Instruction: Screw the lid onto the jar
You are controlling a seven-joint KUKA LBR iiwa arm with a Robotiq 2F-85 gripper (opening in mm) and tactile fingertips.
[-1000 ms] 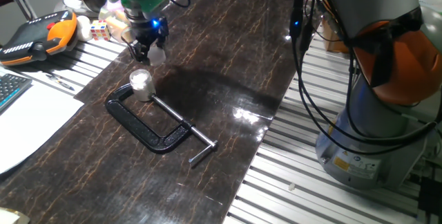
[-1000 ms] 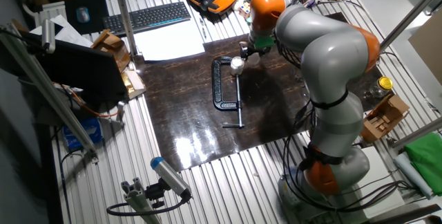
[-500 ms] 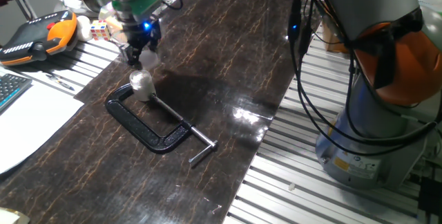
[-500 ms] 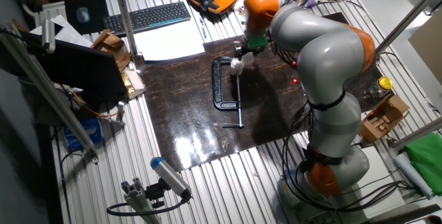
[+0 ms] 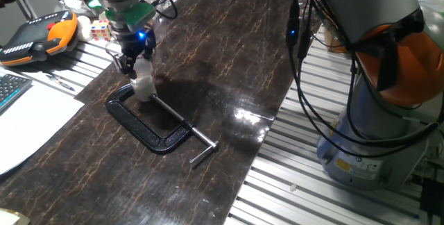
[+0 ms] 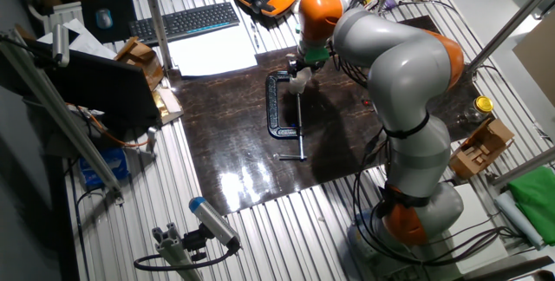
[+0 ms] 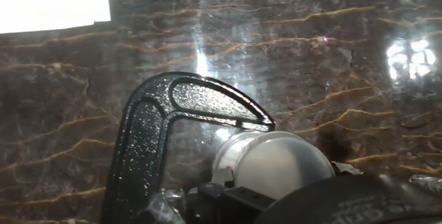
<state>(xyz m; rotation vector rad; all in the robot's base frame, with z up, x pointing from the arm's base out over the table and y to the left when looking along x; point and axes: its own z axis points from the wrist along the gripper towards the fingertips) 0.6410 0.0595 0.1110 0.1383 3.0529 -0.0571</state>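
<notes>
Near the bench's middle, the gripper (image 5: 132, 64) stands directly over the jar (image 5: 143, 89), apparently clamped on the lid (image 5: 143, 71). From the other side, a black clamp (image 6: 279, 107) holds the jar (image 6: 299, 79). Hand view: lid (image 7: 276, 163) fills the jaws.

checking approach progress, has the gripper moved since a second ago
Yes. In one fixed view the gripper, holding the lid, has shifted left and down toward the jar clamped in the black C-clamp, which has stayed put.
</notes>
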